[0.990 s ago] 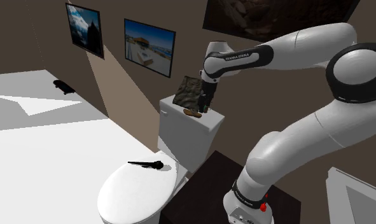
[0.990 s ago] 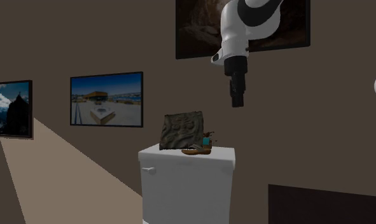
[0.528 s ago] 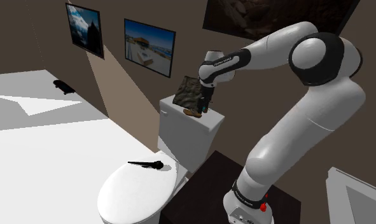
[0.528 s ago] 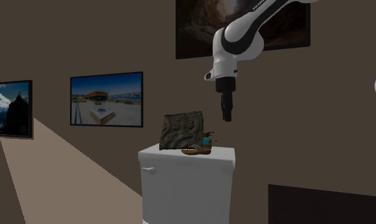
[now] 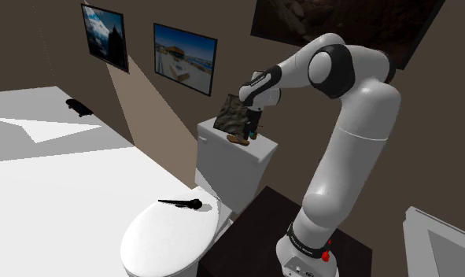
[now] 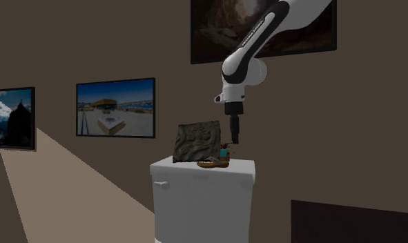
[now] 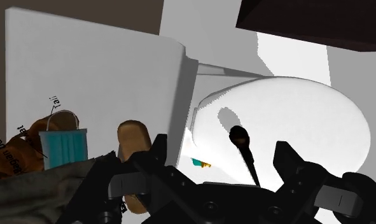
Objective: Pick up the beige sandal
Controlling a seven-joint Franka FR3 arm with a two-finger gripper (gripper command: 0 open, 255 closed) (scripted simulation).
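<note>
Sandal (image 6: 213, 163) near edge of tank lid (image 6: 169, 166)

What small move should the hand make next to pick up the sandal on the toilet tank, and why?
Probably shift the hand sideways over the sandal before lowering: in the wrist view its fingers stand open, but the sandal lies outside one finger, not between them.

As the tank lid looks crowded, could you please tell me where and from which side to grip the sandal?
Probably from straight above, pinching across the narrow width of the brown sandal near its free end. It lies flat on the toilet tank lid, and that end projects past the carved slab leaning behind it, leaving both sides free. The open gripper hangs to one side of that end.
</note>
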